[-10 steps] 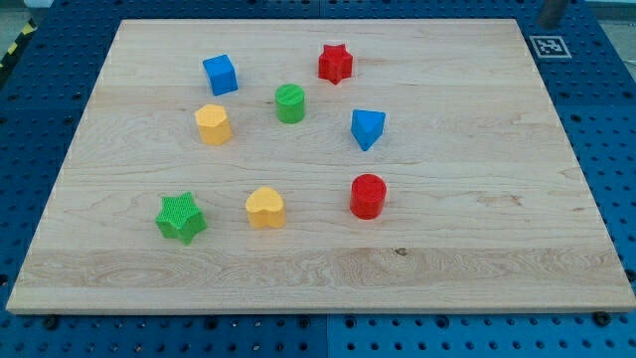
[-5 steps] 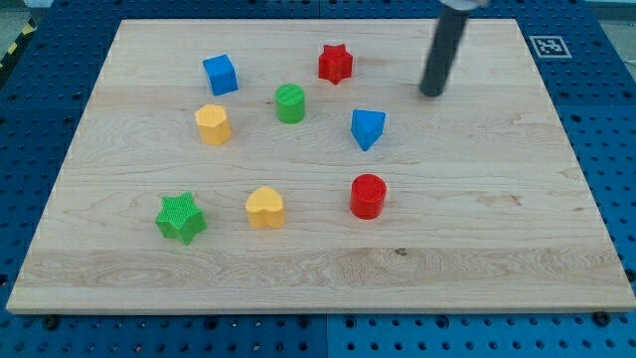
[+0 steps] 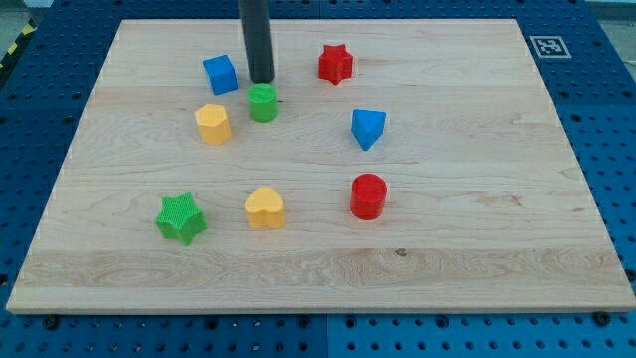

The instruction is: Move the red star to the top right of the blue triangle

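A pale wooden board (image 3: 477, 219) lies on a blue perforated table (image 3: 606, 129) and fills most of the view. The straight dark rod (image 3: 257, 35) comes down from the far edge, left of centre, and my tip (image 3: 262, 80) rests just beyond the green cylinder block (image 3: 262, 102), touching or almost touching it (the gap cannot be made out), with the blue cube block (image 3: 221, 74) just to its left. There are no jaws here, only the bare rod end, holding nothing. The red star block (image 3: 336, 63) sits on the far part of the board, to the right of my tip and clear of it. The blue triangular block (image 3: 367, 128) lies nearer and slightly right of the star. A yellow hexagonal block (image 3: 213, 123) sits left of the green cylinder. Nearer still stand a red cylinder block (image 3: 368, 196), a yellow heart-shaped block (image 3: 265, 208) and a green star block (image 3: 181, 217) at the left.
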Available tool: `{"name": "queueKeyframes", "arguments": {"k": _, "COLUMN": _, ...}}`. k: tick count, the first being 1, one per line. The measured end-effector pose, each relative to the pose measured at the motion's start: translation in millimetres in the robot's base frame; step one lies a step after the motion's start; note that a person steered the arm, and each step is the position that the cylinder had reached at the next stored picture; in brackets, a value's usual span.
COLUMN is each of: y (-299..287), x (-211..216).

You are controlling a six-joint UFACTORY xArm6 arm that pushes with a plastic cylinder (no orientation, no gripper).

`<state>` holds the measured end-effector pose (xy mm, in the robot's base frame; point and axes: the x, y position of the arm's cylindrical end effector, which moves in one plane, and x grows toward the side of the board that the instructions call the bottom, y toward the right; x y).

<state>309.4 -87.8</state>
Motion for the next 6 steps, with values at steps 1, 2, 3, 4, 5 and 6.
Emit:
{"name": "queueKeyframes", "arguments": {"k": 1, "y": -9, "x": 0}}
{"name": "queueKeyframes", "arguments": {"k": 2, "y": 13, "x": -31}}
{"name": "queueKeyframes", "arguments": {"k": 3, "y": 32, "x": -51}}
{"name": "queueKeyframes", "arguments": {"k": 4, "y": 32, "x": -35}}
{"name": "queueKeyframes", "arguments": {"k": 5, "y": 44, "x": -30}}
{"name": "queueKeyframes", "arguments": {"k": 6, "y": 68, "x": -30}}
